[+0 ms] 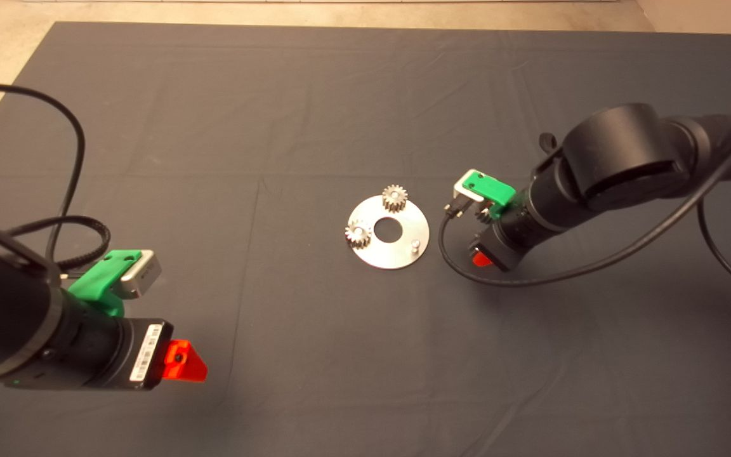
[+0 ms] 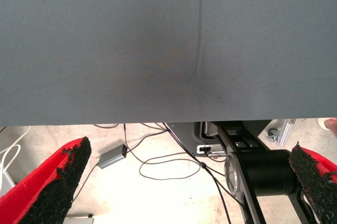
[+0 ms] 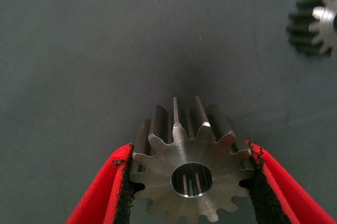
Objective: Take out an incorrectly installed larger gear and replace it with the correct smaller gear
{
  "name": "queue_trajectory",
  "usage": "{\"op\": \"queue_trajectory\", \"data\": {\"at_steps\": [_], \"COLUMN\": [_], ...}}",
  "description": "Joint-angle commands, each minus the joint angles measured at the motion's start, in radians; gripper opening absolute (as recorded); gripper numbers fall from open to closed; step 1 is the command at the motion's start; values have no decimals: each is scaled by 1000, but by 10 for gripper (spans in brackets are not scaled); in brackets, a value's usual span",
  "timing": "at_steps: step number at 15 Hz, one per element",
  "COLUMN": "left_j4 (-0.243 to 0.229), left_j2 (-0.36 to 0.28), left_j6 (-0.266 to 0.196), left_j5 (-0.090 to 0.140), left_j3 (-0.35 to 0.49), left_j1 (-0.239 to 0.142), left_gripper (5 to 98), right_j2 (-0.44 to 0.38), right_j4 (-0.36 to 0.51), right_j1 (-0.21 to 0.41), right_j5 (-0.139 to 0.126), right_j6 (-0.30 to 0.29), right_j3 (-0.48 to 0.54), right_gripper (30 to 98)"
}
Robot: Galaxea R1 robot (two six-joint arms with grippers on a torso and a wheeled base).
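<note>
**Holding the Gear: Right Arm Beside the Plate**

Item 1. Right end effector (image 3: 189,153): closed on the larger gear (image 3: 192,174). One red finger presses each side of the toothed rim, and the black pads (image 3: 125,192) touch the teeth. In the head view it sits low over the dark mat (image 1: 315,114), just to the right of the round steel plate (image 1: 397,254).

Item 2. Larger gear: grey steel with flared, sloping teeth, its bored centre hole facing the wrist camera. It is gripped between the fingers. Whether its underside touches the mat cannot be told. It is taken for the larger gear by its tooth shape, as the close view makes size hard to judge.

Item 3. Smaller gear (image 3: 316,21): lies loose on the mat near the held gear and apart from it. It probably also shows in the head view as a dark toothed shape under the arm's green camera mount.

Item 4. Round steel plate: flat on the tabletop, with a centre hole. Two small gears (image 1: 395,198) sit on pegs at its far and left edges. A third peg (image 1: 415,244) on the side nearest the right arm stands bare.

Item 5. Left end effector (image 2: 188,148): parked at the lower left of the mat with its fingers spread wide and nothing between them. Its wrist view shows the mat edge, with floor and cables (image 2: 158,163) beyond.
</note>
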Motion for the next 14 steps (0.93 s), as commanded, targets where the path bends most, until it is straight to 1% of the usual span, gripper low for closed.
{"op": "queue_trajectory", "data": {"at_steps": [1,6,13,14], "left_j4": [-19,-21,-21,-21], "left_j2": [-3,-4,-3,-3], "left_j6": [-3,-3,-4,-3], "left_j5": [9,8,8,8], "left_j3": [16,18,18,18], "left_j1": [7,13,18,24], "left_gripper": [977,977,977,977], "right_j2": [-48,-67,-61,-59], "right_j4": [19,13,8,8], "right_j1": [-16,-34,-64,-65], "right_j5": [-126,-126,-126,-126], "right_j6": [4,-4,-7,-7], "right_j3": [33,33,28,28], "right_gripper": [476,476,476,476]}}
